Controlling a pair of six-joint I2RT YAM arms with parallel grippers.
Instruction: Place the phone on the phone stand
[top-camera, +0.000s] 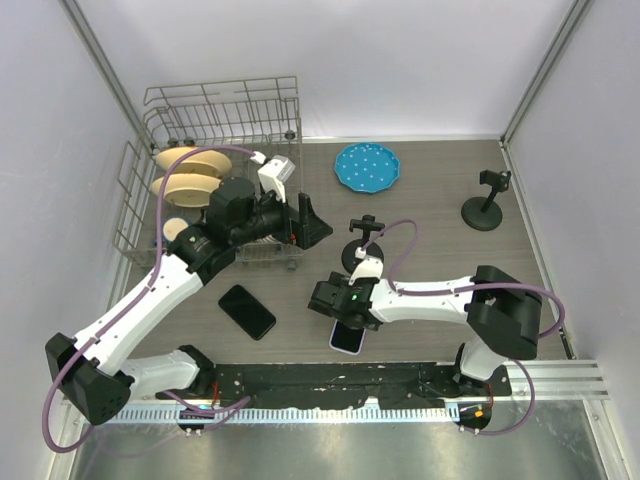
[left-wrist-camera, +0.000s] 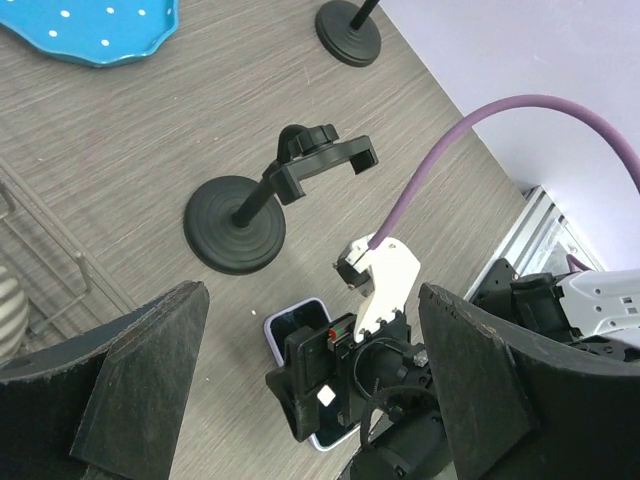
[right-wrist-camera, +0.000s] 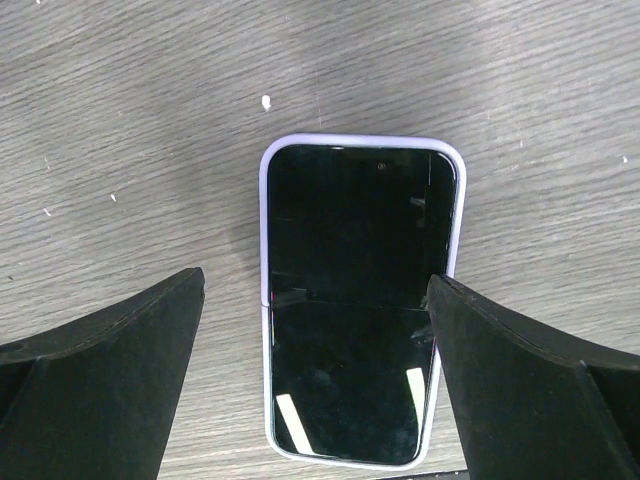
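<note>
Grey wood-grain table (top-camera: 430, 200). Lying flat, screen up, just beside the phone stand (top-camera: 362, 245): black-glass phone (right-wrist-camera: 358, 300) in lilac case. Long axis near-to-far, lengthwise between spread-wide right gripper (right-wrist-camera: 315, 300) fingers. Left gripper (left-wrist-camera: 312, 300) likewise spread.

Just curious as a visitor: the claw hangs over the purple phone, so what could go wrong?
The lavender-cased phone lies flat on the wood-grain table, so the open right gripper may slip off its thin edges. The black round-based phone stand has a small cradle; the phone could miss it or tip the stand.
</note>
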